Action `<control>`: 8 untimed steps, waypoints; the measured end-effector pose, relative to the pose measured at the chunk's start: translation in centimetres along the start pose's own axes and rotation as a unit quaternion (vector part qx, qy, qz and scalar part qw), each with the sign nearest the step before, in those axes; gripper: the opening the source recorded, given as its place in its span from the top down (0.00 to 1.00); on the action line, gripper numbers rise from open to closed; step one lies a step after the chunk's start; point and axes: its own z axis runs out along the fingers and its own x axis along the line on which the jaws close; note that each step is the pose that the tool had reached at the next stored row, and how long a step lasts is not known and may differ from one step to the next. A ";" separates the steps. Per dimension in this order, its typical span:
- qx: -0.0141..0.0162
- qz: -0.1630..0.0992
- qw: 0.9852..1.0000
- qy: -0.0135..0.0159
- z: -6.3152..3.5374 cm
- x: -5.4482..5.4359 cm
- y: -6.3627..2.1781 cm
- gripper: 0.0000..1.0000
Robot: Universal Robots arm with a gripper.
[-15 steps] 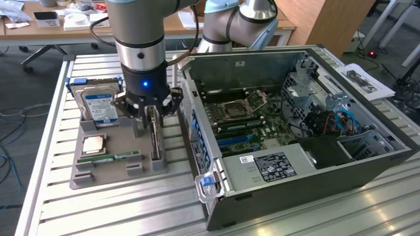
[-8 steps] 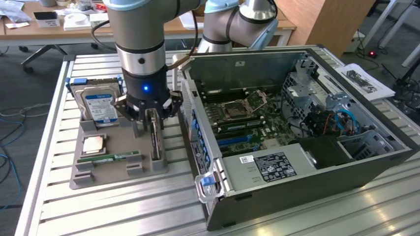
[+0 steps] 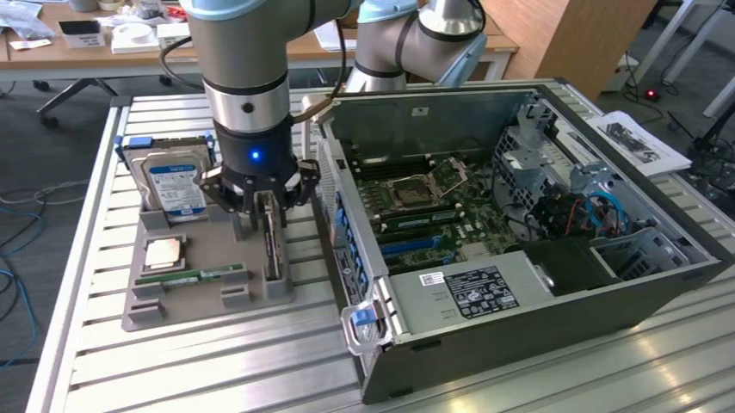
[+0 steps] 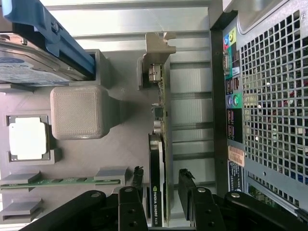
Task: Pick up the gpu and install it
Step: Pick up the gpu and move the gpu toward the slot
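Grey plastic tray point(image 3: 195, 310) on the slatted metal tabletop point(image 3: 172, 370), exterior view. It holds the gpu point(image 3: 272, 245), which stands on its long edge in a slot along the tray's side nearest the open computer case point(image 3: 574, 292). The gripper point(image 3: 270, 205) hangs straight down over that slot, with its fingers lowered to either side of the card's upper edge. Also on the tray:
- hard drive point(image 3: 172, 185) with a blue label, upright at the tray's far end
- processor chip point(image 3: 164, 251), flat near the tray's middle
- green memory stick point(image 3: 189, 277), lying just beside the chip

Wrist view: the gpu point(image 4: 156, 159) is seen edge-on, with lettering on its black face and a metal bracket point(image 4: 156, 48) at one end. The fingers point(image 4: 186, 185) stand wide apart, one on each side of the card. A gap shows on both sides and nothing is gripped. The case's perforated wall point(image 4: 274, 96) lies just past the tray's edge.
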 end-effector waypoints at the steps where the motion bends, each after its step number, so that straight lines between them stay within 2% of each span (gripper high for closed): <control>1: 0.000 0.000 1.000 0.000 0.08 0.0 0.00 0.57; 8: 0.000 0.000 1.000 0.000 0.31 0.0 -0.01 0.57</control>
